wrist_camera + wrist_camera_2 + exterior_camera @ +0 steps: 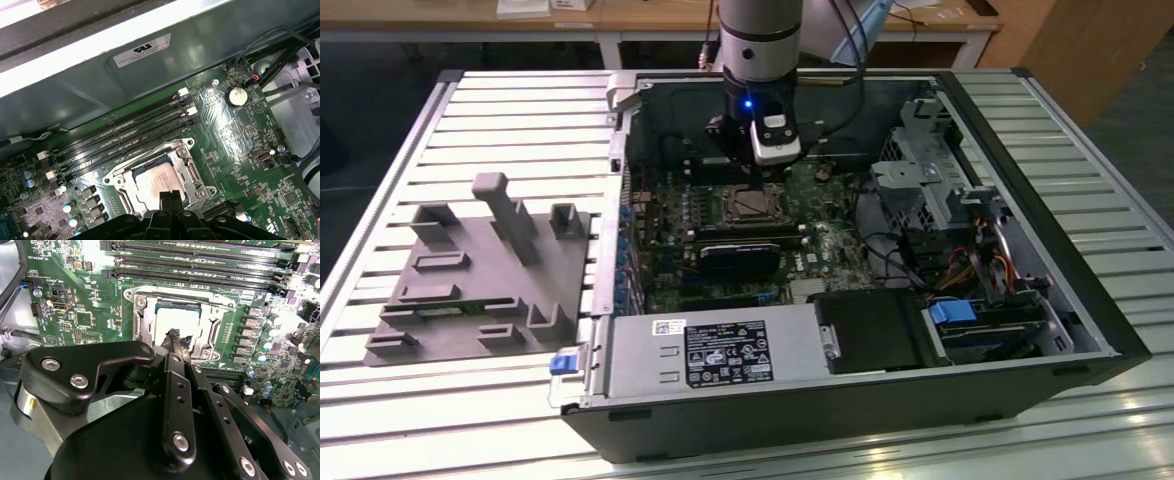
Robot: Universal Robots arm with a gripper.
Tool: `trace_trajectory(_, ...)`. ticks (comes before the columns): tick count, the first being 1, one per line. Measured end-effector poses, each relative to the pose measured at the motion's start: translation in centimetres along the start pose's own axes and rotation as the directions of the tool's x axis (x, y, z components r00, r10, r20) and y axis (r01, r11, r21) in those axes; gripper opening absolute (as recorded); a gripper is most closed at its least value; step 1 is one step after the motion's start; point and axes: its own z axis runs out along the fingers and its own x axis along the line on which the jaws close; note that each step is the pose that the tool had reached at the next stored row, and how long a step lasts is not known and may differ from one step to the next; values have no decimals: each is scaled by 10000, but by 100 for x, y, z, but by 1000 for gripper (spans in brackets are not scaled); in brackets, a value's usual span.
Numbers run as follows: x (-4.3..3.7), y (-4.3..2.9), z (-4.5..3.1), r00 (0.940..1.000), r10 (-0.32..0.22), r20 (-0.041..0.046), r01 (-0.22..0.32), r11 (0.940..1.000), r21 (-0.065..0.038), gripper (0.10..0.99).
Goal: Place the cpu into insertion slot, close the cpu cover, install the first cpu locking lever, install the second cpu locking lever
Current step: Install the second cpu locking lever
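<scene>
Exterior view: the desk (427, 110) is a slatted metal surface carrying an open computer case (1067, 300) and, toward the exterior view's left, a grey fixture block (467, 290). The arm (758, 40) descends vertically into the case, wrist pointing straight down over the motherboard (667, 220). A white label with dark print is fixed to the power supply (707, 350); its text cannot be read.

In both wrist views the gripper (170, 200) stands directly above the insertion slot (112, 177). Its fingers (175, 345) are drawn together to a narrow tip with no visible gap, and hold nothing; the tip sits at the edge of the cpu (155, 180), whether touching cannot be told.

The cpu lies flat inside the insertion slot, pale metal top upward, bearing faint print that cannot be read. The cpu cover (200, 302) frames the chip. Long black memory slots (125, 135) run just beside the socket. In the first wrist view a white sticker (142, 50) is on the case wall.
</scene>
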Motion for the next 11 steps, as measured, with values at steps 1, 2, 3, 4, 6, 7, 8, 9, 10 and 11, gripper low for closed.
trace_trajectory(1, 0, 0, 0, 10000, 0, 0, 0, 10000, 0, 106)
trace_trajectory(2, 0, 0, 0, 10000, 0, 0, 0, 10000, 0, 106)
trace_trajectory(3, 0, 0, 0, 10000, 0, 0, 0, 10000, 0, 106)
trace_trajectory(4, -1, -3, -2, 10000, -1, -1, 1, 10000, 3, 106)
trace_trajectory(6, -7, -13, -1, 10000, -1, 0, 1, 10000, 1, 106)
trace_trajectory(7, -12, -24, -2, 10000, -1, 0, 1, 10000, 0, 106)
trace_trajectory(8, -18, -37, -2, 10000, -1, -1, 1, 10000, 1, 106)
trace_trajectory(9, -26, -52, -3, 10000, -1, 0, 1, 10000, 1, 106)
trace_trajectory(10, -32, -66, -4, 10000, -1, 0, 1, 10000, 1, 106)
trace_trajectory(11, -39, -79, -4, 10000, -1, 0, 1, 10000, 1, 106)
